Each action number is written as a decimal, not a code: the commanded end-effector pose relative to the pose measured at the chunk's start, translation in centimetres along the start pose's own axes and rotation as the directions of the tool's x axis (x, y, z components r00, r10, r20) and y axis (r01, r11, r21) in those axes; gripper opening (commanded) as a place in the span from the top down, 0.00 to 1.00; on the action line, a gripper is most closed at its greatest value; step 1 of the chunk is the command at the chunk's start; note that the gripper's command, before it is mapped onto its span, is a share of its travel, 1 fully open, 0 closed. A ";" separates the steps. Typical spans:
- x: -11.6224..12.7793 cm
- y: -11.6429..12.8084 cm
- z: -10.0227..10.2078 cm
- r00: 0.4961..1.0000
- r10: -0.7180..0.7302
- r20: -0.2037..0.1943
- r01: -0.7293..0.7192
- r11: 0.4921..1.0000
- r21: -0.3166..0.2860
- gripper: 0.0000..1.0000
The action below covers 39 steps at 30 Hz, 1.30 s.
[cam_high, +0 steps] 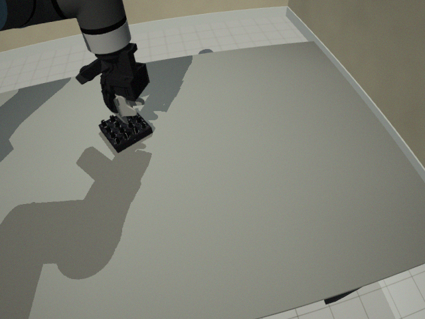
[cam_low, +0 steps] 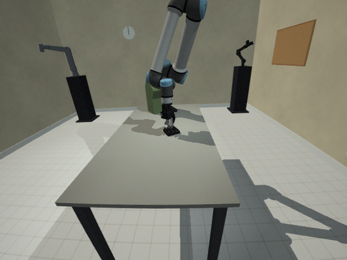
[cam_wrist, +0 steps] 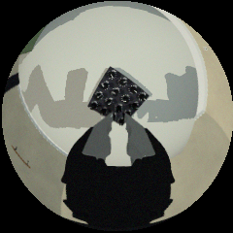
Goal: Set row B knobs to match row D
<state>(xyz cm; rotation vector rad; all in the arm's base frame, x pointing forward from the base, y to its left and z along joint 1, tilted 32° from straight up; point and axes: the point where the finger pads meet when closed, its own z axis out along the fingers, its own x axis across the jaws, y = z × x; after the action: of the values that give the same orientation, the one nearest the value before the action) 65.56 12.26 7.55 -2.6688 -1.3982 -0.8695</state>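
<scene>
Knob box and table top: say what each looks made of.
Knob box: probably hard plastic, black, slightly glossy, with small glints on its knobs. Table top: smooth matte grey board, perhaps laminate or painted; it takes soft shadows and shows no grain.

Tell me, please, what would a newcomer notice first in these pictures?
First, the tall grey arm bending down over the far part of the long grey table. Under its gripper, whose fingers stand narrowly apart, lies a small black knob box. Large shadows cross the table, and an orange board hangs on the right wall.
</scene>
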 end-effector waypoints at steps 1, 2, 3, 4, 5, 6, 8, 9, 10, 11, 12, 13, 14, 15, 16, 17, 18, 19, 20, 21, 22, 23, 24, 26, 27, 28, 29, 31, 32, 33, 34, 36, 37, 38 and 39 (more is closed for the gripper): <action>0.0 0.0 0.0 1.000 0.000 0.000 0.000 1.000 -0.001 0.89; 0.0 0.0 0.0 1.000 0.000 0.000 0.000 1.000 -0.001 0.89; 0.0 0.0 0.0 1.000 0.000 0.000 0.000 1.000 -0.001 0.89; 0.0 0.0 0.0 1.000 0.000 0.000 0.000 1.000 -0.001 0.89; 0.0 0.0 0.0 1.000 0.000 0.000 0.000 1.000 -0.001 0.89; 0.0 0.0 0.0 1.000 0.000 0.000 0.000 1.000 -0.001 0.89; 0.0 0.0 0.0 1.000 0.000 0.000 0.000 1.000 -0.001 0.89; 0.0 0.0 0.0 1.000 0.000 0.000 0.000 1.000 -0.001 0.89; 0.0 0.0 0.0 1.000 0.000 0.000 0.000 1.000 -0.001 0.89; 0.0 0.0 0.0 1.000 0.000 0.000 0.000 1.000 -0.001 0.89; 0.0 0.0 0.0 1.000 0.000 0.000 0.000 1.000 -0.001 0.89; 0.0 0.0 0.0 1.000 0.000 0.000 0.000 1.000 -0.001 0.89; 0.0 0.0 0.0 1.000 0.000 0.000 0.000 1.000 -0.001 0.89; 0.0 -0.1 0.0 1.000 0.000 0.000 0.000 1.000 -0.001 0.89; 0.0 -0.1 0.0 1.000 0.000 0.000 0.000 1.000 -0.001 0.89; 0.0 -0.2 0.0 1.000 0.000 0.000 0.000 1.000 -0.001 0.89; 0.0 -0.2 0.0 1.000 0.000 0.000 0.000 1.000 -0.001 0.89; 0.0 -0.3 0.0 1.000 0.000 0.000 0.000 1.000 -0.001 0.89; 0.0 -0.3 0.0 1.000 0.000 0.000 0.000 1.000 -0.001 0.89; 0.0 -0.4 0.0 1.000 0.000 0.000 0.000 1.000 -0.001 0.89; 0.0 -0.4 0.0 1.000 0.000 0.000 0.000 1.000 -0.001 0.89; 0.0 -0.4 0.0 1.000 0.000 0.000 0.000 1.000 -0.001 0.89; 0.0 -0.4 0.0 1.000 0.000 0.000 0.000 1.000 -0.001 0.89; 0.0 -0.4 0.0 1.000 0.000 0.000 0.000 1.000 -0.001 0.89; 0.0 -0.4 0.0 1.000 0.000 0.000 0.000 1.000 -0.001 0.89; 0.0 -0.4 0.0 1.000 0.000 0.000 0.000 1.000 -0.001 0.89; 0.0 -0.4 0.0 1.000 0.000 0.000 0.000 1.000 -0.001 0.89; 0.0 -0.4 0.0 1.000 0.000 0.000 0.000 1.000 -0.001 0.89; 0.0 -0.4 0.0 1.000 0.000 0.000 0.000 1.000 -0.001 0.89; 0.0 -0.4 0.0 1.000 0.000 0.000 0.000 1.000 -0.001 0.89; 0.0 -0.4 0.0 1.000 0.000 0.000 0.000 1.000 -0.001 0.89; 0.0 -0.4 0.0 1.000 0.000 0.000 0.000 1.000 -0.001 0.89; 0.0 -0.4 0.0 1.000 0.000 0.000 0.000 1.000 -0.001 0.89; 0.0 -0.4 0.0 1.000 0.000 0.000 0.000 1.000 -0.001 0.89; 0.0 -0.4 0.0 1.000 0.000 0.000 0.000 1.000 -0.001 0.89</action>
<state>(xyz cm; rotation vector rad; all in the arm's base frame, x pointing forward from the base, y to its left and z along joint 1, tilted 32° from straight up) 65.20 12.55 7.44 -2.6688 -1.3982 -0.8695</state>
